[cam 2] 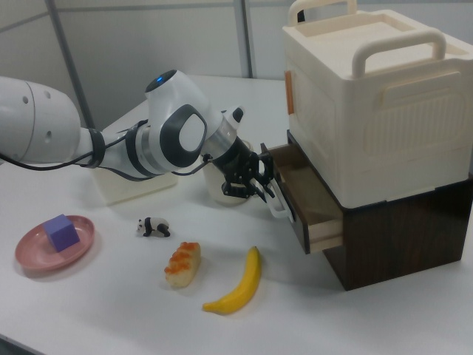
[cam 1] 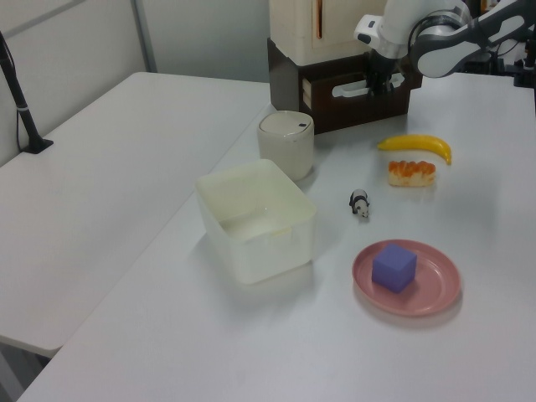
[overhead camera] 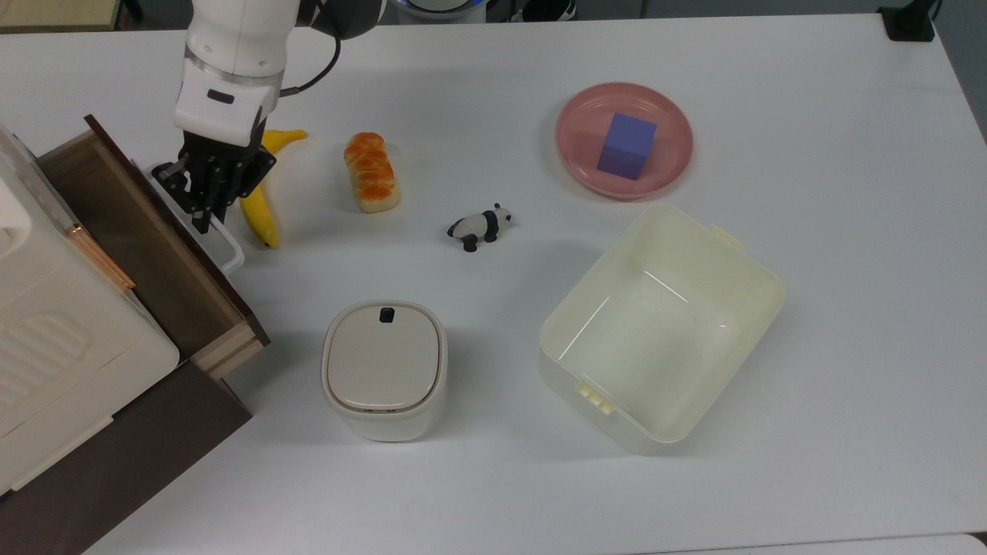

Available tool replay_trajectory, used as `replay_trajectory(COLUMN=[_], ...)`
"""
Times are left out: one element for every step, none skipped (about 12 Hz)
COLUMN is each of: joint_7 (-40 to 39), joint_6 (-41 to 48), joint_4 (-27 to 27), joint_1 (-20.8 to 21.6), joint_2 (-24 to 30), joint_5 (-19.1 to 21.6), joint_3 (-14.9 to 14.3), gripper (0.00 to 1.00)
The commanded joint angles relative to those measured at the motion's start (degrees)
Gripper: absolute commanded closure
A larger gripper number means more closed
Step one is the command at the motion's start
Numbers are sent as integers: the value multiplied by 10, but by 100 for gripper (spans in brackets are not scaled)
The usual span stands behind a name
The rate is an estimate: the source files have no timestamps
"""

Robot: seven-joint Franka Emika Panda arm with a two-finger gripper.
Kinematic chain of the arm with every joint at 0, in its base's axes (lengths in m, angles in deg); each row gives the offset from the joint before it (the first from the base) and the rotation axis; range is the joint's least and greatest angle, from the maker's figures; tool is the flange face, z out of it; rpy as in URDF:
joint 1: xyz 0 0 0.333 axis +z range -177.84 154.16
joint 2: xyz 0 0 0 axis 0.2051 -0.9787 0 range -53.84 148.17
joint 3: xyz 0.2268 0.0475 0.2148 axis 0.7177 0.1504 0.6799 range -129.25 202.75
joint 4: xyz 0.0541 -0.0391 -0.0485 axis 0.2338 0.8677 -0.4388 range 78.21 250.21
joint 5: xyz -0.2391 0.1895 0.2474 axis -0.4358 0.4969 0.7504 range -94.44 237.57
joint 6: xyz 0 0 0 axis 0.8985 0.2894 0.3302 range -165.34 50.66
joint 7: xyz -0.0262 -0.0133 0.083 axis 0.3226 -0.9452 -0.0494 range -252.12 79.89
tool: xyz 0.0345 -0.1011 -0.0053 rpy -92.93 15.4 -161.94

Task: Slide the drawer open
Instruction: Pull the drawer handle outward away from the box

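Observation:
The drawer [overhead camera: 146,239] stands partly pulled out of a dark brown cabinet [overhead camera: 116,470] at the top view's left, its brown inner floor and light wood side showing. My gripper [overhead camera: 207,220] points down at the drawer's front and is shut on the white loop handle [overhead camera: 228,250]. In the left view the gripper [cam 1: 374,79] sits at the drawer [cam 1: 352,94] at the far end of the table. The right view has the gripper [cam 2: 266,189] against the dark front panel of the open drawer [cam 2: 314,203].
A white appliance [overhead camera: 54,324] sits on the cabinet. Just right of the gripper in the top view lie a banana [overhead camera: 266,220] and a bread [overhead camera: 371,171]. Farther off are a toy panda [overhead camera: 480,226], a lidded white canister [overhead camera: 383,368], a cream tub [overhead camera: 763,287] and a pink plate [overhead camera: 574,150] with a purple cube [overhead camera: 626,145].

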Motion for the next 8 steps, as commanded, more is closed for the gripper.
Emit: replay_trajectory(joint_7=[-8, -11, -10, -10, -9, -5, -4, -3], joint_6=[15, 15, 15, 15, 15, 15, 15, 15], joint_4=[52, 55, 59, 61, 63, 63, 62, 59], joint_1=[29, 29, 30, 30, 30, 31, 35, 35], joint_2=[41, 46, 51, 53, 54, 54, 53, 54], joint_5=[6, 6, 6, 6, 6, 6, 6, 7], joint_3=[7, 7, 7, 7, 7, 8, 8, 8], gripper=[91, 91, 91, 91, 89, 70, 34, 16])
